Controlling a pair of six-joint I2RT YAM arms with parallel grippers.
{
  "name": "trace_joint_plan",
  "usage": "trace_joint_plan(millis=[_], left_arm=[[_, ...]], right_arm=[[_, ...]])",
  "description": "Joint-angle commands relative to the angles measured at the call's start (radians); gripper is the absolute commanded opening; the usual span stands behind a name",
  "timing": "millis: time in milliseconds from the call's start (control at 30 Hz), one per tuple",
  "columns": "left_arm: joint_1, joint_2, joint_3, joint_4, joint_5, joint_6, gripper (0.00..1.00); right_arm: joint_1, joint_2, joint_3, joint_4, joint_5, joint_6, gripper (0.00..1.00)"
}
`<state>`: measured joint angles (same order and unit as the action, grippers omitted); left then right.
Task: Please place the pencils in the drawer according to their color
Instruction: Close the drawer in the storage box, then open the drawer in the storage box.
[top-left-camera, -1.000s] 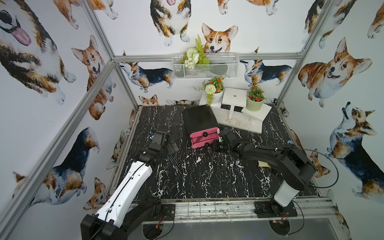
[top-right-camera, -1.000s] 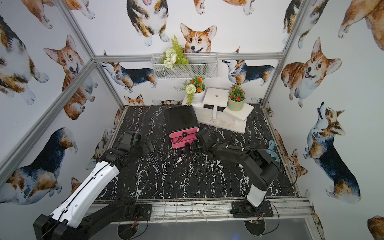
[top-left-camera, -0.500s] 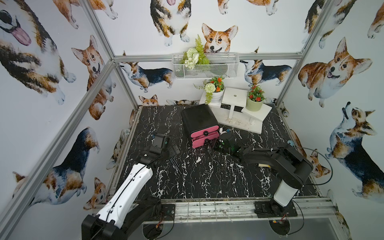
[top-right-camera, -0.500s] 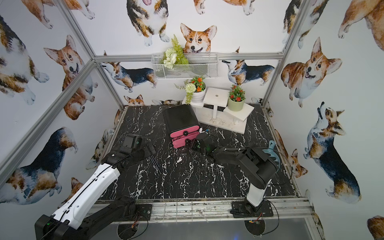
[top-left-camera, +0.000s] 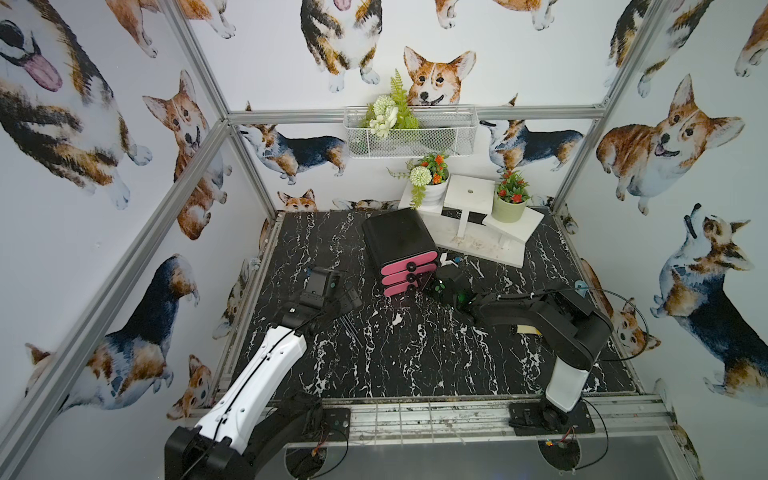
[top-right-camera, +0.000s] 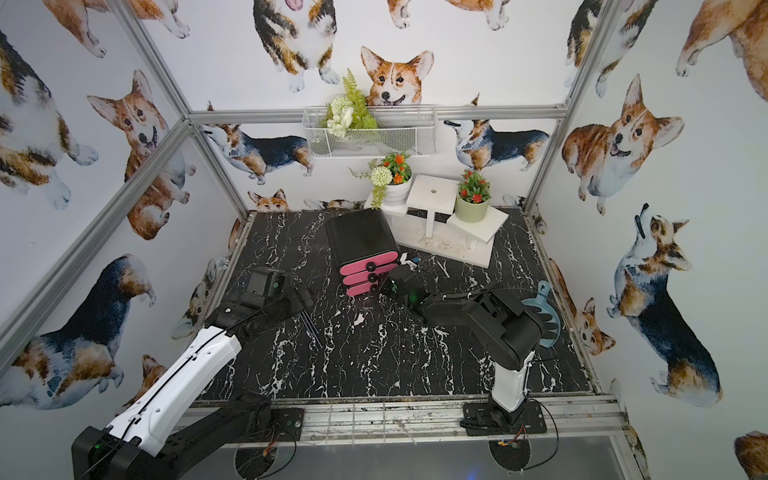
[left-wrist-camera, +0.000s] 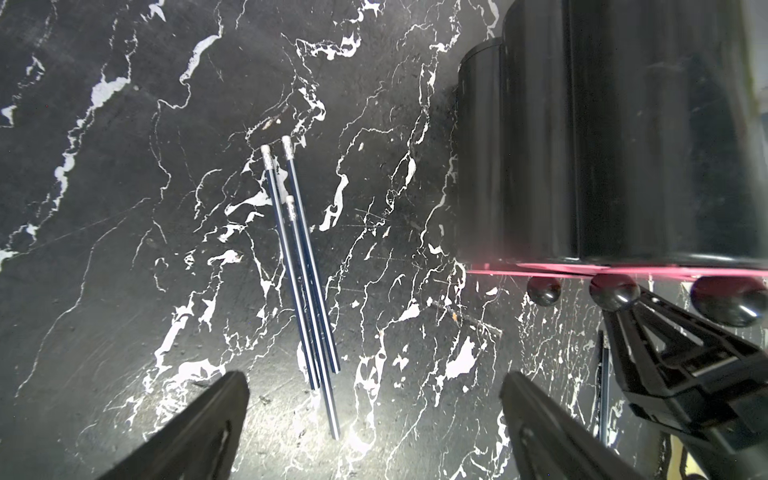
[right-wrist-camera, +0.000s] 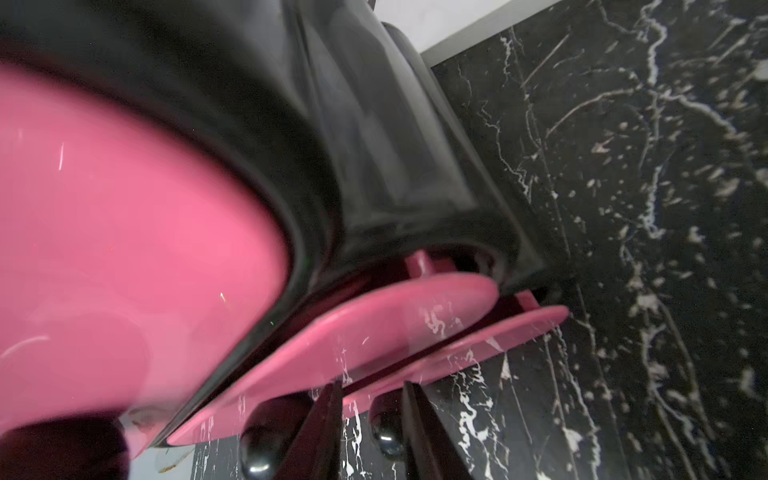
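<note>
Left gripper (left-wrist-camera: 374, 376): released, jaws spread wide. I see it hanging over the table (left-wrist-camera: 124, 208) with nothing between its fingers.

Pencils (left-wrist-camera: 305, 270): three dark blue ones with silver ferrules lie flat on the black marble. They are bunched side by side and touching, just ahead of the left gripper's fingertips. In both top views the pencils (top-left-camera: 351, 328) (top-right-camera: 311, 328) show as thin dark lines close by the left gripper (top-left-camera: 349, 299) (top-right-camera: 305, 297).

Thin dark stick (left-wrist-camera: 603, 386): lies on the marble, partly hidden behind the right gripper.

Drawer unit (top-left-camera: 397, 237): black body with three pink fronts, towards the back of the table, right of the pencils. The two lower fronts (right-wrist-camera: 332, 353) stand slightly out from the body.

Right gripper (right-wrist-camera: 370, 384): low at the pink fronts, fingers narrowly apart with a black knob (right-wrist-camera: 386, 432) of a lower drawer between them. A sliver of gap shows on one side, so I cannot tell whether it pinches the knob.

White stand (top-left-camera: 469, 195): behind the drawer unit, with potted flowers.
</note>
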<state>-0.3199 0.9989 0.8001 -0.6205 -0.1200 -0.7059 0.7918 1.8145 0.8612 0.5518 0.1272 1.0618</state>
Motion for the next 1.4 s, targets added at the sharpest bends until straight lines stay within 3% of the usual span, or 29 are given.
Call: trace_joint_plan(millis=[0,100,300,467,600,867,1367], left_arm=[[0.002,-0.012,-0.009,0.024,0.013,-0.005,1.00],[0.002,-0.014,-0.011,0.030,0.017,-0.003,1.00],[0.002,-0.025,-0.013,0.028,0.017,0.002,1.00],[0.002,-0.041,-0.039,0.039,0.026,-0.007,1.00],[0.002,-0.034,-0.035,0.039,0.035,-0.005,1.00],[0.002,-0.031,-0.022,0.036,0.034,0.013,1.00],[0.002,-0.015,-0.022,0.031,0.034,0.016,1.00]], right_arm=[[0.004,0.008,-0.003,0.085,0.000,0.056,0.36],[0.003,0.004,-0.025,0.103,-0.008,0.076,0.40],[0.014,-0.033,-0.150,0.163,-0.026,0.133,0.38],[0.016,0.028,-0.212,0.319,-0.083,0.172,0.40],[0.016,0.114,-0.207,0.432,-0.112,0.213,0.40],[0.017,0.212,-0.179,0.568,-0.144,0.239,0.52],[0.013,0.251,-0.169,0.662,-0.159,0.233,0.51]])
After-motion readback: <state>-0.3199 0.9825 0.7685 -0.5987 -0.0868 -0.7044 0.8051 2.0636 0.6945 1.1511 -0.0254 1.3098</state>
